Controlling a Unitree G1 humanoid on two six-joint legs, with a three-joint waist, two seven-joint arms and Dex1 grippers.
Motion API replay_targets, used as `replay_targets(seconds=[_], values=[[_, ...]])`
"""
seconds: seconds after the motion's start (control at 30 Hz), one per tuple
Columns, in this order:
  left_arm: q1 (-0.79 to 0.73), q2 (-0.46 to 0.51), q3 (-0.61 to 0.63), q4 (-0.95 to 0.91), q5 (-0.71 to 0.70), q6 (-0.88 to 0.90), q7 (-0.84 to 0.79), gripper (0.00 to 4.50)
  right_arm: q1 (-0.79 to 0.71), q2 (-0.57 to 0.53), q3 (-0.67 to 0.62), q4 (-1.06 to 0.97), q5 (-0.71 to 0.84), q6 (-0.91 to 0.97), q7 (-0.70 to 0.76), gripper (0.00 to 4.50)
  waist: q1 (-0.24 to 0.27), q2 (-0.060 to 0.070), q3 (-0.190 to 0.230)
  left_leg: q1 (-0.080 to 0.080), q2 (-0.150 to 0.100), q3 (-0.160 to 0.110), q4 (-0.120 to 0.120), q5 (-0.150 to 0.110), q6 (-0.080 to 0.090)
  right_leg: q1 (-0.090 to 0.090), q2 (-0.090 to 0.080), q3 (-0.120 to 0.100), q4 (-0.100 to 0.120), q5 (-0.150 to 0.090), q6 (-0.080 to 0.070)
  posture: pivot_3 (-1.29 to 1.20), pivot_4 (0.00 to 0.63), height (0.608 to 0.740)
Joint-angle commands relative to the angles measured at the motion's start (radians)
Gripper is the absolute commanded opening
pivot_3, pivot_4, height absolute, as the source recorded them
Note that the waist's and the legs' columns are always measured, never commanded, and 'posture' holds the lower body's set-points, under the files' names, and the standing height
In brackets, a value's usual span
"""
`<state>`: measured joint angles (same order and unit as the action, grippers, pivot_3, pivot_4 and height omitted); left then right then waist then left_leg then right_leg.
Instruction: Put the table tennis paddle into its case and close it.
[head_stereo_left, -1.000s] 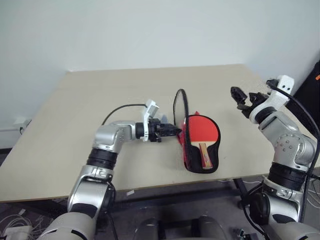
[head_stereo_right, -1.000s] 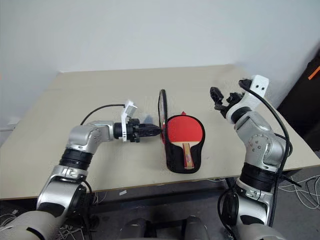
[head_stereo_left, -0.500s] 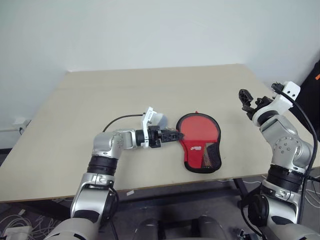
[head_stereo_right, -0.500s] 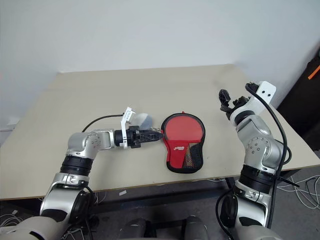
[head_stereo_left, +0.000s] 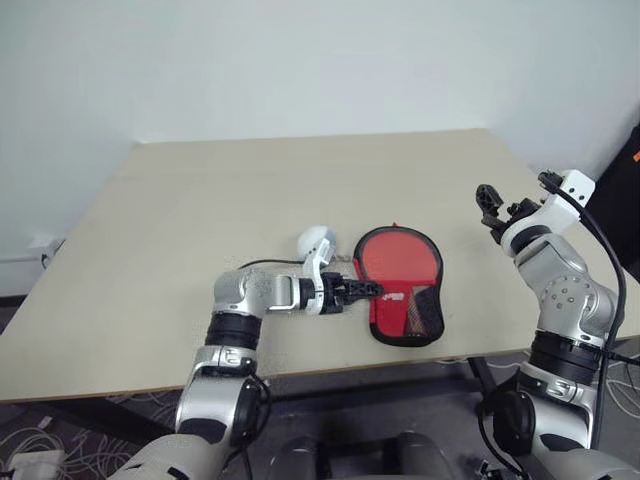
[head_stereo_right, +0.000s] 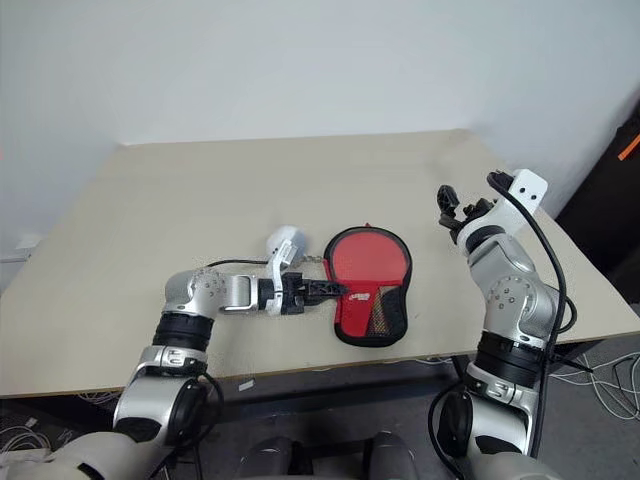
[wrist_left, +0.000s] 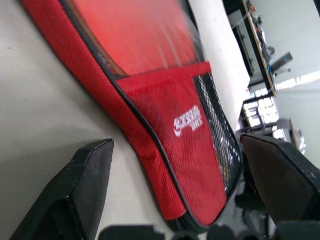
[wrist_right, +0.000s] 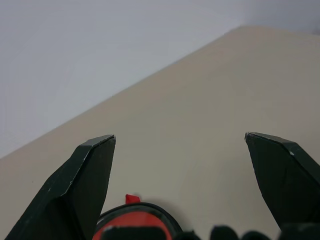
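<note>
The red case (head_stereo_left: 399, 282) lies flat on the table (head_stereo_left: 250, 190) with its flap down, the white logo and black mesh pocket (wrist_left: 217, 135) facing up. The table tennis paddle is inside it, its red blade showing through the clear window. My left gripper (head_stereo_left: 366, 291) sits low at the case's left edge beside the logo. It is open, its fingers (wrist_left: 92, 185) wide apart with nothing between them. My right gripper (head_stereo_left: 496, 203) hangs in the air to the right of the case, open and empty, with the case's round end (wrist_right: 131, 221) low in the right wrist view.
The case lies close to the table's front edge (head_stereo_left: 300, 375). Bare tabletop stretches behind it, and a rounded white object stands just to its left. A white wall (head_stereo_left: 300, 60) rises behind the table, and a dark object (head_stereo_left: 622, 170) stands past its right side.
The case's flap, held upright by my left gripper a second ago, now lies flat over the paddle. My left gripper has opened, sunk and rolled at the case's left edge. The right gripper dropped slightly.
</note>
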<state>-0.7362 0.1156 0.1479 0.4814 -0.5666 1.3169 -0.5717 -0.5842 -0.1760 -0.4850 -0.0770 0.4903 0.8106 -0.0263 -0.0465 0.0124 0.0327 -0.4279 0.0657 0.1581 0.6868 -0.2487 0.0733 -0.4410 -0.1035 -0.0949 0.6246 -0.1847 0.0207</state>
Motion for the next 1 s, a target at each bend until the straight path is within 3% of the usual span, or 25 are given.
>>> replay_targets(seconds=[0.03, 0.43, 0.63, 0.8, 1.0], values=[[-0.037, -0.032, 0.068, 0.049, -0.015, 0.021, 0.062, 4.4, -0.01, -0.01, -0.013, -0.016, 0.021, -0.015, -0.015, 4.5, 0.001, 0.0, 0.0, 0.0, 0.0, 0.0, 0.0, 0.0, 0.0, 0.0, 0.0, 0.0, 0.0, 0.0, 0.0, 0.0, 0.0, 0.724], [-0.059, -0.161, 0.138, 0.039, -0.064, 0.107, 0.106, 4.4, -0.001, -0.011, -0.009, -0.008, 0.015, -0.029, -0.041, 4.5, 0.001, 0.0, 0.0, 0.0, -0.001, -0.001, 0.001, 0.0, 0.0, 0.0, 0.0, -0.001, 0.0, 0.0, -0.001, 0.0, 0.0, 0.724], [-0.009, -0.186, 0.07, -0.039, -0.054, 0.163, 0.114, 4.4, -0.002, -0.014, -0.007, 0.0, 0.014, -0.03, -0.047, 4.5, -0.001, 0.0, 0.0, 0.0, -0.001, -0.001, 0.001, 0.0, 0.0, 0.0, 0.0, 0.0, 0.0, 0.0, -0.001, 0.0, 0.0, 0.724], [-0.009, -0.188, 0.106, -0.033, -0.049, 0.139, 0.141, 4.4, -0.003, -0.014, -0.013, 0.008, 0.014, -0.035, -0.055, 4.5, 0.0, 0.0, 0.0, 0.0, -0.001, -0.001, 0.001, 0.0, 0.0, 0.0, 0.0, 0.0, 0.0, 0.0, -0.001, 0.0, 0.0, 0.724], [-0.021, -0.194, 0.158, -0.005, -0.057, 0.103, 0.17, 2.52, -0.005, -0.016, -0.014, 0.016, 0.01, -0.039, -0.065, 4.5, 0.0, 0.0, 0.0, 0.0, 0.0, -0.001, 0.001, 0.0, 0.0, 0.0, 0.0, 0.0, 0.0, 0.001, -0.001, 0.0, 0.0, 0.724]])
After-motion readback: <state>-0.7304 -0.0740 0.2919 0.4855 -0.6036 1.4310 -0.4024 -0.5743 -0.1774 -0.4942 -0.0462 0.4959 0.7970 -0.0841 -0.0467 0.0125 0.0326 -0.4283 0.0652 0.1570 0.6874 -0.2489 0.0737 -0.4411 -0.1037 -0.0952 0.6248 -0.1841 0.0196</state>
